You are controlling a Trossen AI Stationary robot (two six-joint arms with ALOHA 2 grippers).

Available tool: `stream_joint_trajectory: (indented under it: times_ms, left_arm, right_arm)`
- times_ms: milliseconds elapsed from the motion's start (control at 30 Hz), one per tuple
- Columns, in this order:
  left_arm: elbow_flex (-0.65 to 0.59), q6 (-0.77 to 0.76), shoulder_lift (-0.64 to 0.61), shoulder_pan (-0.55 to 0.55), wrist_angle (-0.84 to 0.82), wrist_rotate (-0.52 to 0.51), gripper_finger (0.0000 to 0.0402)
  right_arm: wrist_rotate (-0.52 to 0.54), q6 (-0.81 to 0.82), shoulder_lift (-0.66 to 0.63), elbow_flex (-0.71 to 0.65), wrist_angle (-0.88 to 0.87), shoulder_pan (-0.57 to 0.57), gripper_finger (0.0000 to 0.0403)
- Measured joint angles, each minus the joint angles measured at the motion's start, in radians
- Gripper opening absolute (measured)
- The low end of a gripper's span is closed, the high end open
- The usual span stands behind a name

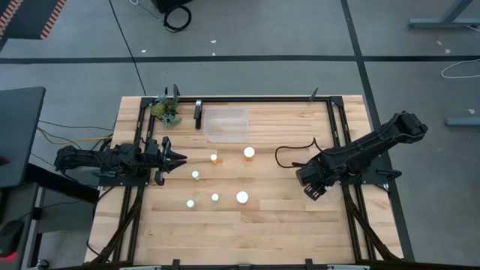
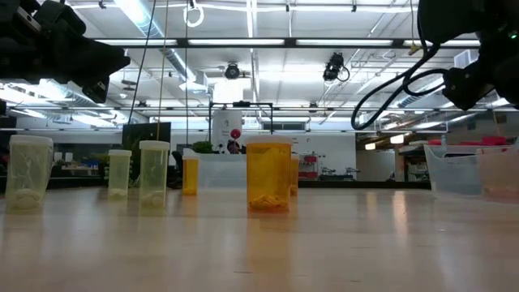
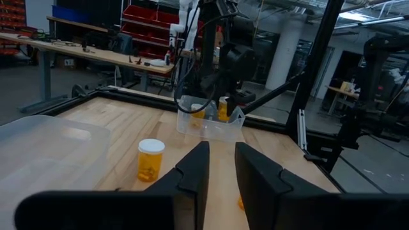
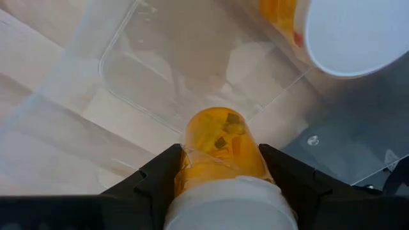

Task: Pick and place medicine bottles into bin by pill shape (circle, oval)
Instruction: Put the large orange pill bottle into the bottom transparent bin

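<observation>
Several orange-amber bottles with white caps stand upright on the wooden table (image 1: pixel 262 225), among them a wide-capped bottle (image 1: pixel 249 152), a second wide-capped bottle (image 1: pixel 242 197) and a narrow-capped bottle (image 1: pixel 214 158). My right gripper (image 1: pixel 311 186) is at the table's right, shut on one bottle (image 4: pixel 220 150) above a clear bin (image 4: pixel 160 70). That bin holds another capped bottle (image 4: pixel 354 32). My left gripper (image 1: pixel 174 157) is open and empty at the table's left, its fingers (image 3: pixel 195 169) level, with a bottle (image 3: pixel 151 160) ahead of it. My right gripper pinches the bottle's amber body (image 4: pixel 192 163) between its two fingers, close to the white cap. The cap (image 4: pixel 223 204) faces the wrist and the bottle's bottom points away, along the fingers. The bottle is lifted clear above the clear bin's floor.
A second clear bin (image 1: pixel 226 124) sits at the table's far middle, with a small green plant (image 1: pixel 166 111) to its left. A black frame (image 1: pixel 262 99) runs along the far edge and both sides. Bare wood lies near the table's front edge.
</observation>
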Motion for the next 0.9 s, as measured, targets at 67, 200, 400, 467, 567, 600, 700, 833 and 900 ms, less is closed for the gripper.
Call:
stream_joint_trajectory:
  times_ms: [67, 200, 400, 467, 567, 600, 700, 833, 900]
  left_arm:
    - [0.000, 0.001, 0.000, 0.000, 0.000, 0.000, 0.0087]
    - [0.000, 0.001, 0.000, 0.000, 0.000, 0.000, 0.0091]
    - [0.000, 0.000, 0.000, 0.000, 0.000, 0.000, 0.0088]
    - [0.000, 0.000, 0.000, 0.000, 0.000, 0.000, 0.0085]
    - [0.000, 0.000, 0.000, 0.000, 0.000, 0.000, 0.0083]
    - [0.000, 0.000, 0.000, 0.000, 0.000, 0.000, 0.0083]
    - [0.000, 0.000, 0.000, 0.000, 0.000, 0.000, 0.0086]
    - [0.000, 0.000, 0.000, 0.000, 0.000, 0.000, 0.0091]
    - [0.000, 0.000, 0.000, 0.000, 0.000, 0.000, 0.0091]
  right_arm:
    - [0.002, -0.004, 0.000, 0.000, 0.008, 0.000, 0.0204]
    - [0.021, -0.005, 0.000, 0.000, 0.020, 0.007, 0.0204]
    - [0.029, 0.033, 0.001, 0.000, 0.021, 0.058, 0.0204]
    - [0.030, 0.050, 0.001, 0.000, 0.025, 0.073, 0.0204]
    - [0.043, 0.064, 0.001, 0.000, 0.039, 0.088, 0.0204]
    - [0.047, 0.067, 0.001, 0.000, 0.039, 0.093, 0.0204]
    - [0.053, 0.076, 0.001, -0.009, 0.042, 0.106, 0.0204]
    - [0.038, 0.089, 0.001, -0.048, 0.067, 0.126, 0.0204]
    - [0.034, 0.089, 0.002, -0.062, 0.090, 0.131, 0.0204]
